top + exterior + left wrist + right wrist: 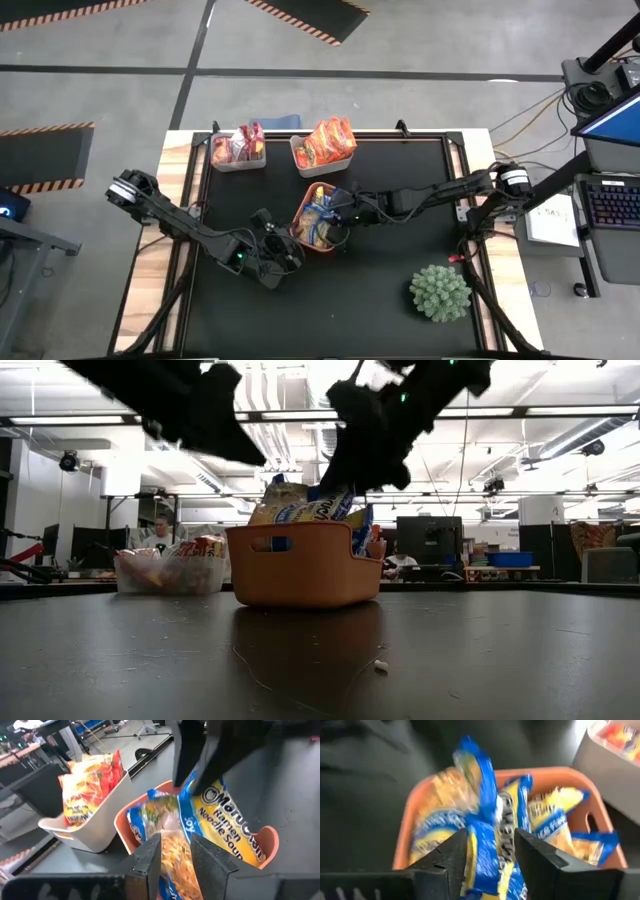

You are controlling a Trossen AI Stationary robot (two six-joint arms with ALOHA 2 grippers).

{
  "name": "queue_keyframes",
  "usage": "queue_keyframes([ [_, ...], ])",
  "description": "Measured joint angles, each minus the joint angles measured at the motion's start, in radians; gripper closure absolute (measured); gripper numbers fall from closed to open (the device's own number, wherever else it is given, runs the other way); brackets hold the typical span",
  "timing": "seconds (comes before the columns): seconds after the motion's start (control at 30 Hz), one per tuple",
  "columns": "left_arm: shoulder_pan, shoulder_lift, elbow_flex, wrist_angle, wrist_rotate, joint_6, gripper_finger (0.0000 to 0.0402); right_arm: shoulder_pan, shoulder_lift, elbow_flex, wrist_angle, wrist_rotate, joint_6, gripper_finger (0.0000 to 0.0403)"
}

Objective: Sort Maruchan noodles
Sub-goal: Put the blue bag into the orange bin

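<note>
An orange tray (303, 203) in the middle of the black mat holds several blue-and-yellow Maruchan noodle packets (225, 827), standing on edge. My right gripper (490, 847) hangs over the tray from the table's right side, open. An upright blue packet (482, 795) rises between its fingers. My left gripper (176, 852) is open at the tray's near left corner, slanting down over another blue-and-yellow packet (175, 870). At the far edge, two pale bins (238, 160) (300, 155) hold orange-red packets (325, 140). My right gripper has its fingers on either side of the upright blue packet's top part (492, 837), coming slanting down from the table's right. Whether the fingers touch it, I cannot tell. The packet stands in the tray among the others.
A spiky green plant ball (440, 292) sits near the mat's near right corner. The two bins stand close behind the tray, the left one (95, 827) just beyond its far left side. The mat's near part (320, 660) lies bare apart from a small crumb.
</note>
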Motion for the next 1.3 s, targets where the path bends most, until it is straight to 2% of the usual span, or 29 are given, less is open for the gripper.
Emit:
queue_keyframes([
  [0.13,0.005,0.000,-0.084,0.176,0.002,0.011,0.0324,0.004,-0.033,0.005,0.001,0.002,-0.013,0.0242],
  [0.23,0.005,0.000,-0.139,0.272,0.027,0.015,0.0332,0.024,-0.036,-0.003,0.020,0.009,-0.042,0.0254],
  [0.5,0.019,0.000,-0.230,0.365,0.051,-0.043,0.0350,0.069,-0.007,-0.073,0.119,0.111,-0.069,0.0346],
  [0.67,0.030,0.000,-0.279,0.431,0.052,-0.052,0.0355,0.071,0.003,-0.103,0.207,0.103,-0.155,0.0390],
  [1.1,0.035,0.003,-0.290,0.465,0.045,-0.009,0.0357,0.067,0.065,-0.104,0.242,0.114,-0.167,0.0394],
  [1.3,0.011,-0.082,-0.291,0.466,0.043,0.113,0.0357,0.068,0.026,-0.098,0.223,0.094,-0.197,0.0372],
])
